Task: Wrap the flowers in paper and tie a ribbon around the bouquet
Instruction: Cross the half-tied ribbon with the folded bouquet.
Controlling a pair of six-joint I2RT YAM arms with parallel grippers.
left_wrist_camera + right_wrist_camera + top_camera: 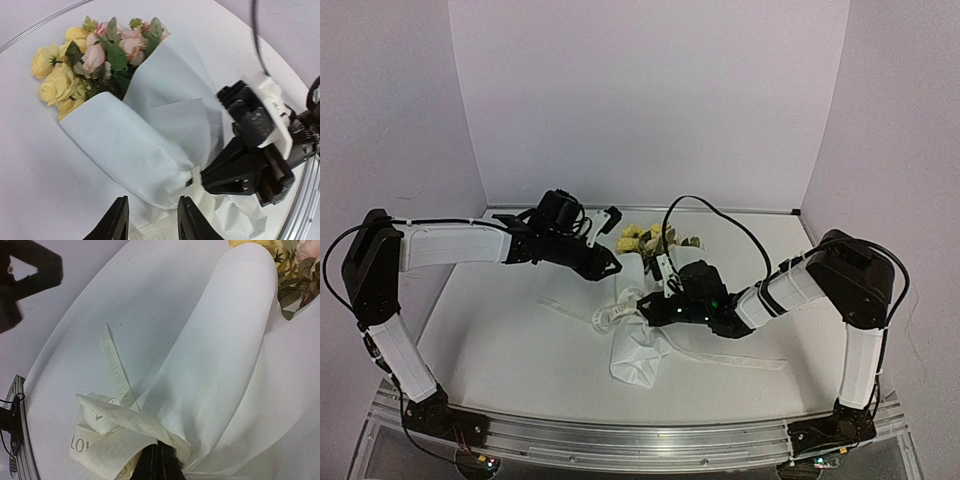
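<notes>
Bouquet [150,125] at frame centre.
Your right gripper [196,179] clenches the ribbon [107,440]; your left gripper [152,220] stands released.

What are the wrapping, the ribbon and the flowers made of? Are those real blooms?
Wrapping paper: thin matte white sheet, probably tissue-like paper; it folds softly and crumples at the narrow end.
Ribbon: woven fabric, likely grosgrain; fine cross ribs and printed letters show.
Flowers: yellow and pink blooms, possibly artificial fabric or plastic, but the look leaves that open.
</notes>
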